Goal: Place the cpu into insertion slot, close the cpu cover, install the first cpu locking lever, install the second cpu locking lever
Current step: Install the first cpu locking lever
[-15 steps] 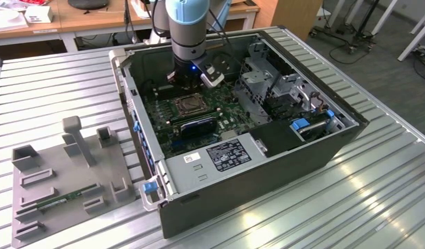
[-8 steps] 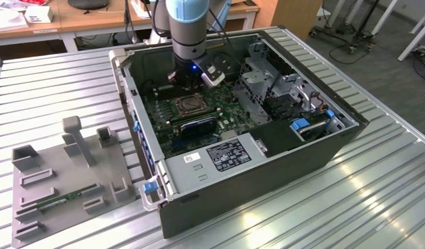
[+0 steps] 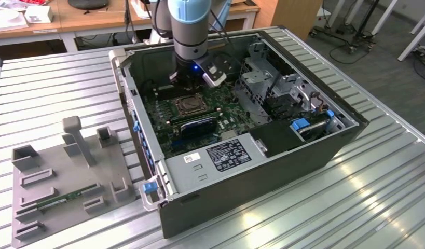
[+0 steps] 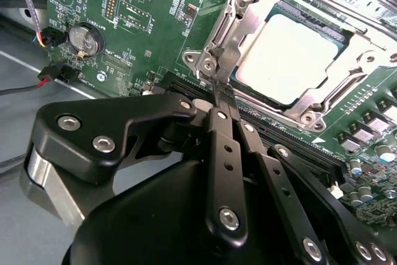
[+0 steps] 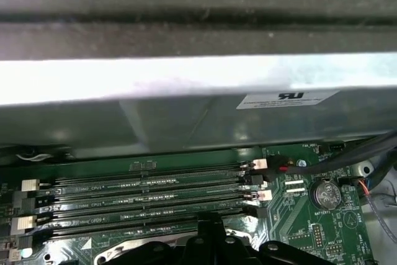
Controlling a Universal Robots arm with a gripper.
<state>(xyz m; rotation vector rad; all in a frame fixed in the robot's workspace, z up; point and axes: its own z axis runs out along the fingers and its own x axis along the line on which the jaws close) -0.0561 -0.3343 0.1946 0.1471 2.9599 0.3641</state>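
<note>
Print stood on a white label (image 5: pixel 286 98) on the case wall, a black label (image 3: pixel 228 154) on the power supply and the motherboard (image 5: pixel 298 228) beside its memory slots, only some of it legible.

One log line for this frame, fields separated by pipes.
cpu: seated in socket | cpu cover: down around it | gripper: shut, tips at the cover's corner lever

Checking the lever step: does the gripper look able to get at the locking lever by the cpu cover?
Probably yes. In the second wrist view the gripper has its fingers closed together right at the thin locking lever beside the cpu cover, with nothing between them.
</note>
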